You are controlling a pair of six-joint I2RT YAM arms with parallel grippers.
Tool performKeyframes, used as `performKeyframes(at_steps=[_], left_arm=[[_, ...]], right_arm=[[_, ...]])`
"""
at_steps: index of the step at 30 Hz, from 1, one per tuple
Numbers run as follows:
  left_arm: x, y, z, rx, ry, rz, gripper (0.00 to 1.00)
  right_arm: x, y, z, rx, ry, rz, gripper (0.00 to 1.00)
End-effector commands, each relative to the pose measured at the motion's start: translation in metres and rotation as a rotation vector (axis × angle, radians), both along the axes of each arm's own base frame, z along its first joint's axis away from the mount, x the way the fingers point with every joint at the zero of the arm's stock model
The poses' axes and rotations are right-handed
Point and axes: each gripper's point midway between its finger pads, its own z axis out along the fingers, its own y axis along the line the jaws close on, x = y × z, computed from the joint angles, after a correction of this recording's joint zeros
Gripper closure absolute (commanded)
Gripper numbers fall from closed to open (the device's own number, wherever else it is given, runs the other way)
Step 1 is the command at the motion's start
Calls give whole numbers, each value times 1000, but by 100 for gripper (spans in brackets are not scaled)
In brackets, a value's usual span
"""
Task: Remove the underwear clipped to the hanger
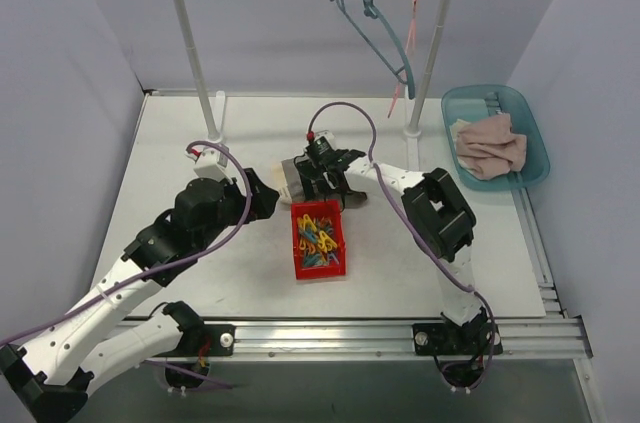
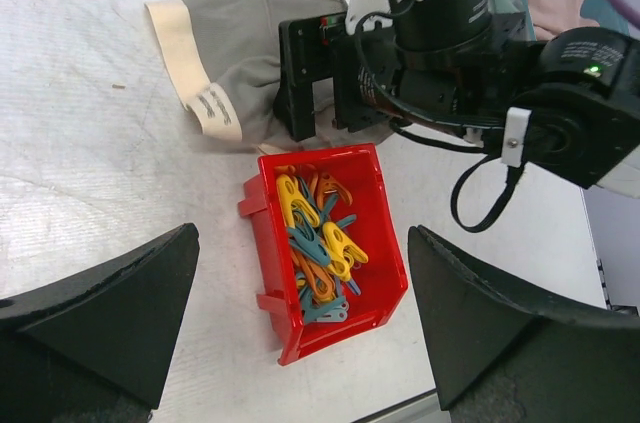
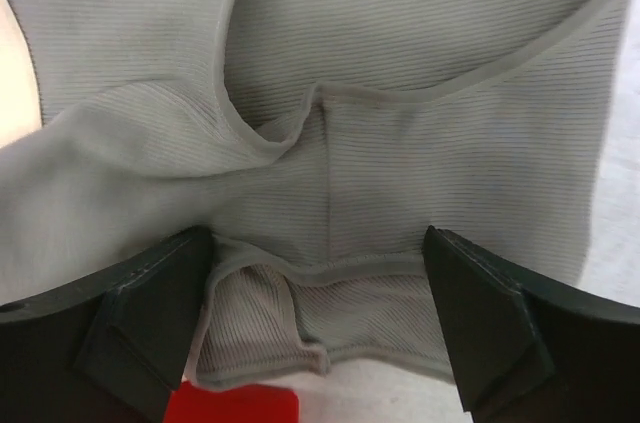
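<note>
Our left gripper (image 2: pixel 302 243) hangs released to the left of a red bin (image 2: pixel 322 155) of clothespins (image 2: pixel 335 243); our right gripper (image 3: pixel 315 243), spread wide, sits over the grey underwear (image 3: pixel 400 93) lying on the table (image 2: pixel 80 163) behind the bin.

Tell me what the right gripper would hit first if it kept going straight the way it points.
The grey ribbed fabric underwear fills the view straight ahead of the open right gripper, so it would most likely meet that cloth first. How near the cloth is cannot be judged from this view.

Robot lab test cell, plain grey partition walls (image 1: pixel 60 73), white table (image 1: pixel 250 133) on aluminium rails (image 1: pixel 400 328)
</note>
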Motion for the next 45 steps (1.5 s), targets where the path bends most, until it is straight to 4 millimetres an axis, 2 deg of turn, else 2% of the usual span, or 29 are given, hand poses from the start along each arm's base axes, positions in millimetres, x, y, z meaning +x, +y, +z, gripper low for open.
performKeyframes(at_steps=[1,3,5,6,7,9,12,15,17,19,20,21,23,26,27,28,30,32,33,34,35,36,37,38,39,41,42,44,45], left_arm=[[1,10,4,7,-16,32,6],[0,11,4,10,-14,33,6],[0,13,4,12,-15,37,6],[0,14,3,14,-14,37,6],[0,14,3,15,-11,38,6],[0,16,2,21,-11,41,6],[1,17,0,26,-7,45,6],[3,17,0,29,-5,54,6],[4,17,1,29,-8,55,6],[5,16,4,20,-9,54,6],[5,15,5,18,-7,48,6],[5,14,8,15,-11,47,6],[5,14,9,18,-7,47,6],[5,16,12,19,-11,54,6],[4,17,14,16,-16,57,6],[4,18,14,16,-16,57,6],[3,20,14,18,-17,64,6],[3,21,11,19,-19,66,6],[4,22,11,17,-21,70,6],[4,21,10,16,-19,69,6],[4,20,8,15,-17,65,6],[6,19,5,20,-9,63,6],[6,18,4,19,-9,58,6],[7,15,4,15,-6,50,6],[9,12,2,15,-2,45,6],[10,7,2,2,3,27,6],[13,3,2,-5,2,21,6],[14,-2,2,-13,8,5,6],[16,-4,3,-15,8,4,6]], right_arm=[[5,17,1,56,0,19,12],[6,15,-8,73,19,23,20],[6,7,-22,61,43,13,42],[5,5,-25,59,49,11,71],[6,-2,-29,45,47,-5,85],[10,-6,-25,33,23,-7,100],[23,3,5,74,-59,22,100],[37,26,56,154,-170,108,100],[50,46,101,247,-298,162,100],[53,52,136,306,-391,199,100],[53,67,159,386,-455,255,100],[49,64,157,396,-466,268,100],[46,63,198,476,-588,285,100],[27,47,204,499,-624,281,100],[18,43,215,510,-633,291,100],[6,37,197,492,-590,302,100],[-19,33,190,513,-560,336,100],[-58,22,176,523,-528,372,100],[-73,13,189,558,-549,355,100],[-77,-1,188,554,-559,293,100],[-87,-18,166,525,-520,245,100],[-97,-32,190,584,-565,191,100],[-91,-63,190,529,-606,38,100],[-95,-82,187,516,-618,-43,100],[-101,-102,211,548,-687,-110,100],[-101,-143,213,500,-730,-310,100],[-103,-158,221,493,-760,-379,100],[-104,-194,214,424,-777,-583,100],[-102,-201,213,401,-775,-637,100]])
